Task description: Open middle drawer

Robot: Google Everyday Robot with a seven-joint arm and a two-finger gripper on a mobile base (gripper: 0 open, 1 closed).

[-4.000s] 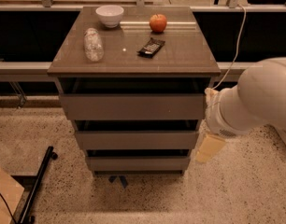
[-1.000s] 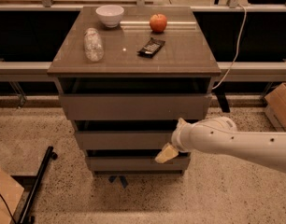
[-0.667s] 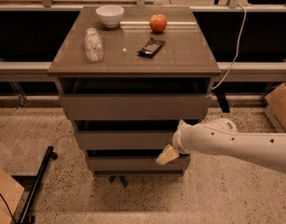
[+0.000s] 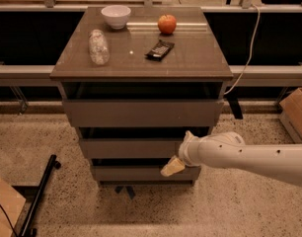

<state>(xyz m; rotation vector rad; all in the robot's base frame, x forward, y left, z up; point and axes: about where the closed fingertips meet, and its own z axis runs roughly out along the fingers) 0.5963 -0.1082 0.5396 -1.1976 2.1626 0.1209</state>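
Note:
The cabinet has three grey-brown drawer fronts. The middle drawer (image 4: 129, 147) is the second front, flat and handleless, with a dark gap above it. My white arm reaches in from the right. My gripper (image 4: 172, 167) is at the right end of the drawers, at the lower edge of the middle drawer front and over the gap above the lowest drawer (image 4: 136, 173). Only a pale fingertip shows. The top drawer (image 4: 141, 112) sits above.
On the cabinet top (image 4: 190, 63) lie a white bowl (image 4: 116, 16), a red apple (image 4: 167, 23), a clear plastic bottle (image 4: 98, 47) on its side and a dark snack bar (image 4: 160, 49). A cardboard box (image 4: 295, 113) stands at the right. A black bar (image 4: 40, 194) lies on the floor at the left.
Since four seconds ago my arm has swung down and left from the cabinet's right side to the drawer fronts. Over the last second it has barely moved.

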